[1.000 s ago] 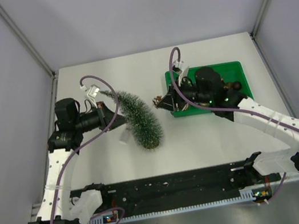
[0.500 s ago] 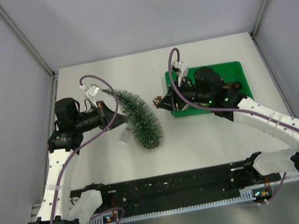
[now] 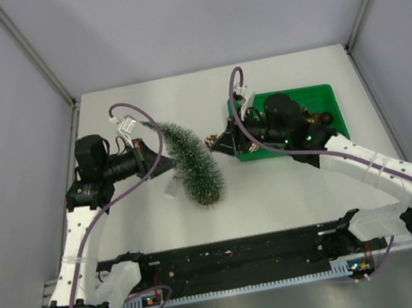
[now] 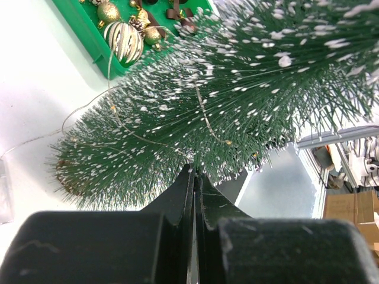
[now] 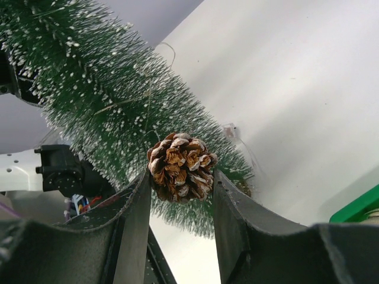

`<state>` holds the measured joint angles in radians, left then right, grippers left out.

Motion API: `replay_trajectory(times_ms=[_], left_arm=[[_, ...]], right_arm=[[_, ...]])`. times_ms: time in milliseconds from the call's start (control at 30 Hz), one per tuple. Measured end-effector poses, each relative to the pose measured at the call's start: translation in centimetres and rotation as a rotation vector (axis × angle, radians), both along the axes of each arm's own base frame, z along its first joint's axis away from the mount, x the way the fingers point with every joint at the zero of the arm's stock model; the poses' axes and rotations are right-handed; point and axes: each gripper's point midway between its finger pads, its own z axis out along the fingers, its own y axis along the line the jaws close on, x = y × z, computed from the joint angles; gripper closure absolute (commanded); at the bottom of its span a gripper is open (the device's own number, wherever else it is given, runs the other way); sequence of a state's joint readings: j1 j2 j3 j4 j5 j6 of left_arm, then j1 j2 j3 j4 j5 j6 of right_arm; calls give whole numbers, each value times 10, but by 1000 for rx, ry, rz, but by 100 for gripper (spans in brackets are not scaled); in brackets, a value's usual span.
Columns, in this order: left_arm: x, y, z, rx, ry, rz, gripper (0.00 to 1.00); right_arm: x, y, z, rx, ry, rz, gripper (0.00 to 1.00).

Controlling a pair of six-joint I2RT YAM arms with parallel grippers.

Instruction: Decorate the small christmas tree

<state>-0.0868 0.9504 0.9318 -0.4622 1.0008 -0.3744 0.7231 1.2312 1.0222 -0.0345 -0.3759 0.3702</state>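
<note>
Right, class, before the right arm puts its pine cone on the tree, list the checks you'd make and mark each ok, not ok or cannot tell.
1. pine cone gripped between the right gripper fingers: ok.
2. left gripper shut on the small christmas tree, steadying it: ok.
3. Cone already touching the branches: cannot tell.
4. light wire out of the cone's way: cannot tell.
5. green tray apart from the tree: ok.

Left claw (image 4: pixel 193 173) tight shut, right claw (image 5: pixel 180 175) clamped around a pine cone (image 5: pixel 181 165), tips facing each other.
</note>
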Motion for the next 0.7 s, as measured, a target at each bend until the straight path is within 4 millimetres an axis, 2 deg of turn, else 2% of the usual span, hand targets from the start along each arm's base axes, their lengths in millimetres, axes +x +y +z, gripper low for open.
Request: replay_trajectory(times_ms=[433, 700], left_arm=[[-2, -1, 3, -9, -7, 3, 100], [-2, -1, 2, -10, -1, 3, 100]], right_arm=[[4, 0, -1, -9, -10, -29, 89], [12, -3, -15, -39, -8, -71, 90]])
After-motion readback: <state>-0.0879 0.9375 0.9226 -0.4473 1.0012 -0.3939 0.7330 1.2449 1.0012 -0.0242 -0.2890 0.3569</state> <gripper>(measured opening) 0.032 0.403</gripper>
